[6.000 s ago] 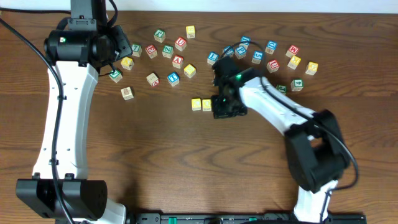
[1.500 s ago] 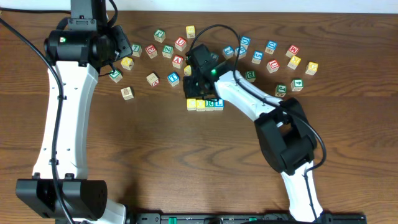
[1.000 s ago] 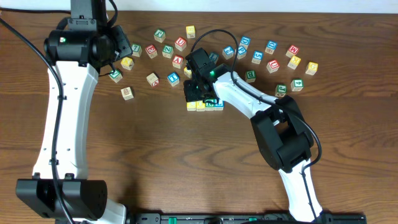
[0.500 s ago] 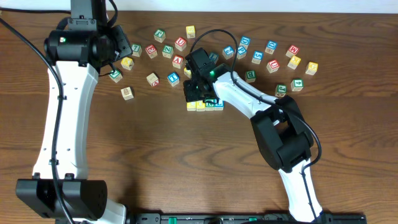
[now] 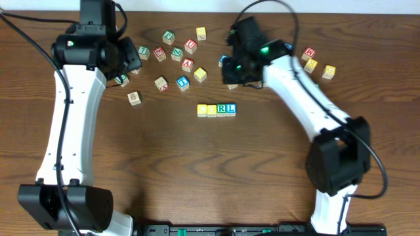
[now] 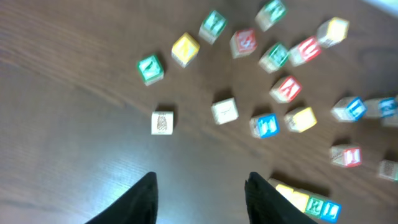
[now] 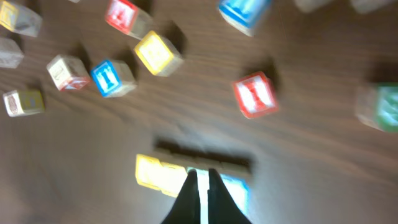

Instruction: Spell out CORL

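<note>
Four blocks are sitting edge to edge in a row (image 5: 216,109) on the bench (image 5: 197,170). The last two are reading R and L and the first two are illegible, so the word is probably finished. Beyond the row, the right tool (image 7: 199,180) is hovering with fingers pressed together, empty. The left tool (image 6: 199,193), well off the row's left end, is hanging with fingers spread, holding nothing.

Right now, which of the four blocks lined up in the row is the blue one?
The L block, at the right end of the row in the overhead view; the other three look yellow or green.
</note>
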